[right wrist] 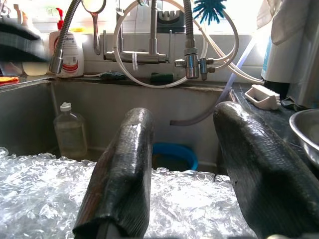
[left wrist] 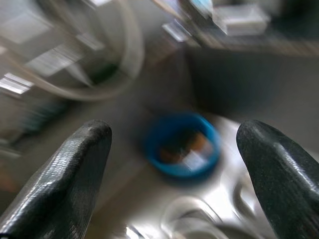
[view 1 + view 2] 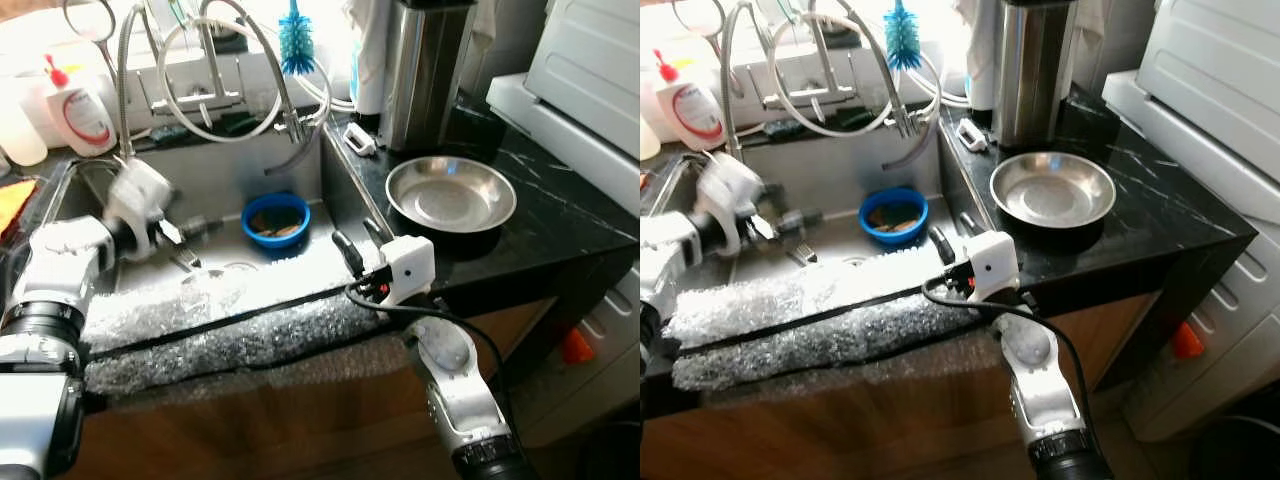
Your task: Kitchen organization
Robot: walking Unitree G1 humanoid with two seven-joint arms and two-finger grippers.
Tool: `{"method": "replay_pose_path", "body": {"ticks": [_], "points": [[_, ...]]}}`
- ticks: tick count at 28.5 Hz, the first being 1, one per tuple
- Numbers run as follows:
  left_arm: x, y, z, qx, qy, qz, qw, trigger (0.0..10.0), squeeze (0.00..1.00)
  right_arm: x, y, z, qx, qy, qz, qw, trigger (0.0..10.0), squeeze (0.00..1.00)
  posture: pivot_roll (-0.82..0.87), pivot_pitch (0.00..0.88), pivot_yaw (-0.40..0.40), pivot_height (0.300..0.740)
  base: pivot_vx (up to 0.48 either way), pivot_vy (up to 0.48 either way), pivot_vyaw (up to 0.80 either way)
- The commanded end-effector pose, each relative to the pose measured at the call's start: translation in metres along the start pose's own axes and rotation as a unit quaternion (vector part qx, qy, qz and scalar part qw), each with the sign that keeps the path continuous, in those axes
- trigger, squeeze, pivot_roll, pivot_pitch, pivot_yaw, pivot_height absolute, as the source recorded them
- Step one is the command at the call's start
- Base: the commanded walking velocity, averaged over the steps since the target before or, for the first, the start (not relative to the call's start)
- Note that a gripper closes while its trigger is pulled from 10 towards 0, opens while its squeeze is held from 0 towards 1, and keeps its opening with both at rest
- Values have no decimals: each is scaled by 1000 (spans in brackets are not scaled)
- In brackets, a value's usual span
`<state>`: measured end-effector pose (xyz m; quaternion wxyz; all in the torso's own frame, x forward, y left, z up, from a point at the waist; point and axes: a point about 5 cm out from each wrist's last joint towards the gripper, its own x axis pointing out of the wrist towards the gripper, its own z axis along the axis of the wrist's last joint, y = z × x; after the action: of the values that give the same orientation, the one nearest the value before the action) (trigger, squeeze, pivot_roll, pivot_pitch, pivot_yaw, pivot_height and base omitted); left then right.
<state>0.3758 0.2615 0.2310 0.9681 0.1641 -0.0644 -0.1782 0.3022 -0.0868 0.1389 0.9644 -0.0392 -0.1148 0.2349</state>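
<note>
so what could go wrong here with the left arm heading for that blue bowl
The blue bowl holds brownish leftovers, so a tilted lift could spill them into the sink. The open left end effector hangs just above a fork on the sink floor and might knock it. The faucet hoses loop low over the sink and could snag the arm.

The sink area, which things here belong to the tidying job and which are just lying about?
Likely in the job:
- blue bowl in the sink, which the open left gripper points at
- steel bowl on the counter
- right gripper, open at the sink's edge

Lying about:
- soap bottle
- blue brush
- bubble wrap
- clear bottle
</note>
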Motion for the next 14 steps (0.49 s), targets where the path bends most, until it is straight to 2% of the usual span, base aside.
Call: {"method": "replay_pose_path", "body": {"ticks": [1, 3, 5, 7, 8, 9, 11, 12, 14], "points": [[-7, 7, 0, -25, -39, 76, 996, 10000, 0, 2, 1, 1, 2, -5, -1, 1000, 10000, 0, -68, 0, 68, 740, 0, 0, 0], [-14, 8, -1, -35, -65, 116, 990, 10000, 0, 3, 0, 2, 2, -9, -5, 1000, 10000, 0, -70, 0, 66, 740, 0, 0, 0], [-22, 4, -3, -24, -85, 149, 985, 10000, 0, 3, -2, 5, -2, -16, -15, 1000, 10000, 0, -71, 0, 64, 740, 0, 0, 0], [-40, -10, -8, -12, -111, 196, 974, 10000, 0, 4, -11, 12, -5, -32, -46, 998, 10000, 0, -72, 0, 65, 740, 0, 0, 0], [-40, -10, -8, -12, -111, 196, 974, 10000, 0, 4, -11, 12, -5, -32, -46, 998, 10000, 0, -72, 0, 65, 740, 0, 0, 0], [-50, -20, -11, -7, -117, 211, 970, 10000, 0, 4, -18, 17, -6, -41, -65, 997, 10000, 0, -73, 0, 64, 740, 0, 0, 0], [-56, -25, -13, -7, -122, 224, 967, 10000, 0, 4, -22, 19, -7, -46, -77, 996, 10000, 0, -73, 0, 64, 740, 0, 0, 0], [-66, -32, -15, -16, -130, 242, 961, 10000, 0, 5, -27, 25, -7, -55, -93, 994, 10000, 0, -74, 0, 60, 740, 0, 0, 0], [-75, -39, -15, -9, -132, 254, 958, 10000, 0, 6, -31, 29, -8, -63, -102, 993, 10000, 0, -71, 0, 57, 740, 0, 0, 0]]}}
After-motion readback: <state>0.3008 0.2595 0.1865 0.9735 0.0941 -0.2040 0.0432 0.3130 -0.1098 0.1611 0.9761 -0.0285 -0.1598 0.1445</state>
